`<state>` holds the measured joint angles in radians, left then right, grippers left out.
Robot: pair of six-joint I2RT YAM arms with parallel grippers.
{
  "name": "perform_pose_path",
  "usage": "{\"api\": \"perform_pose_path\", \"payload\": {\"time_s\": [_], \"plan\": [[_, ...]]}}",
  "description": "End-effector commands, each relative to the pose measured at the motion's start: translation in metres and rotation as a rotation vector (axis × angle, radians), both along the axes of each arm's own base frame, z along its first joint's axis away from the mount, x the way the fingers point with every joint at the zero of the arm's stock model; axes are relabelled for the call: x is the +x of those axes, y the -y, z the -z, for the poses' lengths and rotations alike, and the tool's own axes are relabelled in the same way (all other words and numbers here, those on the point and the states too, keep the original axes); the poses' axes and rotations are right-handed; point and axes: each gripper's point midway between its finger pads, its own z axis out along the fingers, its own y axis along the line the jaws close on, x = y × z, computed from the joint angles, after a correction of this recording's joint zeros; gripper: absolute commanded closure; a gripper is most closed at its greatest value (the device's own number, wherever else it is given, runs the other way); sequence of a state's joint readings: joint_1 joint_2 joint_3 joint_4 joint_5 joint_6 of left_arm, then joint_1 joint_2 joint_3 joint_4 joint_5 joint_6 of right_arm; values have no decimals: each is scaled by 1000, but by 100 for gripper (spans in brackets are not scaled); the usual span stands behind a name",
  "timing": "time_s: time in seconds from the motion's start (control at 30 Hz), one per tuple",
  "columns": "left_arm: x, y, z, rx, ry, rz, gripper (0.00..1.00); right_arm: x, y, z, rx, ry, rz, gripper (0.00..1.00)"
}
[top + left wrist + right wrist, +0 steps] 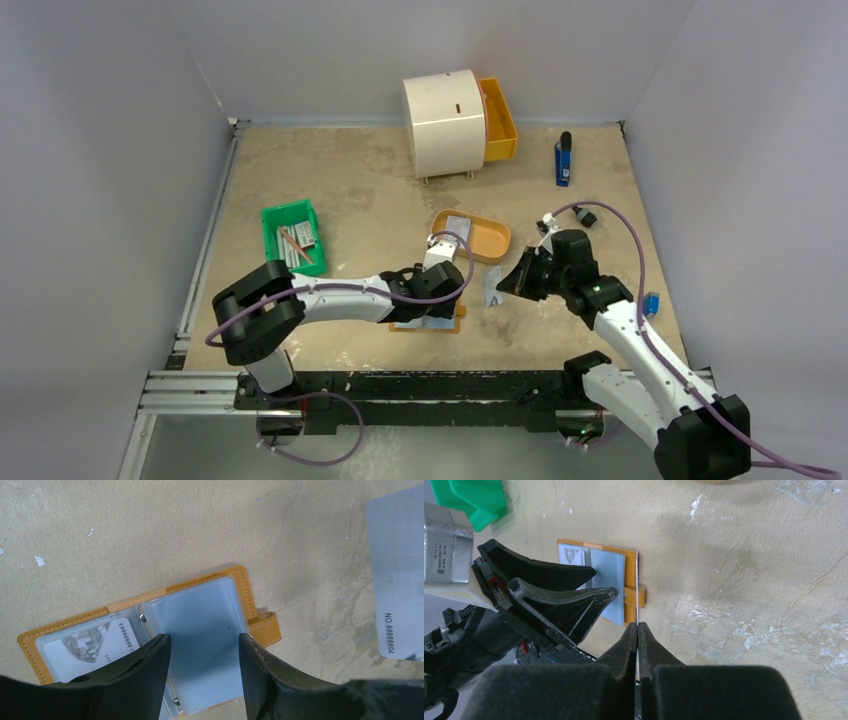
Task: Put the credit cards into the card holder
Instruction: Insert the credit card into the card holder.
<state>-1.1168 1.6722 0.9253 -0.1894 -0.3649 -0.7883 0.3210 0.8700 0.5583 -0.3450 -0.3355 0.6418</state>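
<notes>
Thin white card (637, 580) pinched edge-on by right fingers (624, 650), long axis toward open tan holder (630, 570), clear sleeves (200, 615); left fingers (150, 670) spread over it.

The left arm (340, 297) stretches from the lower left toward the frame's centre, its fingers (145, 675) spread apart and pointing downward. The right arm (625, 330) bends up from the lower right, its fingers (626, 645) pressed together on a thin card (637, 590) held edge-on.

robot lab cell: grey enclosure walls (110, 150), aluminium rail frame (190, 392)
</notes>
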Motion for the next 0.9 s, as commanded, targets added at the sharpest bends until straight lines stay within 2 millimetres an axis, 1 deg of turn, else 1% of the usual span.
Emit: {"api": "perform_pose_path", "payload": {"time_s": [0.0, 0.17, 0.3, 0.43, 0.5, 0.53, 0.7, 0.87], "plan": [[9, 7, -11, 13, 55, -4, 48, 4, -9, -15, 12, 67, -58, 100], [8, 3, 5, 59, 39, -7, 49, 2, -16, -18, 7, 73, -87, 100], [6, 0, 17, 89, 24, -3, 50, -1, -25, -19, 0, 76, -113, 100], [4, -5, 27, 110, 17, -11, 53, -3, -33, -18, -24, 75, -128, 100], [3, -9, 30, 118, 15, -18, 58, -4, -34, -16, -31, 71, -124, 100], [3, -10, 31, 120, 14, -21, 62, -4, -34, -15, -31, 68, -121, 100], [3, -16, 29, 113, 23, -40, 77, -5, -35, -14, -26, 63, -124, 100], [1, -19, 32, 117, 21, -44, 90, -8, -40, -10, -7, 47, -141, 100]]}}
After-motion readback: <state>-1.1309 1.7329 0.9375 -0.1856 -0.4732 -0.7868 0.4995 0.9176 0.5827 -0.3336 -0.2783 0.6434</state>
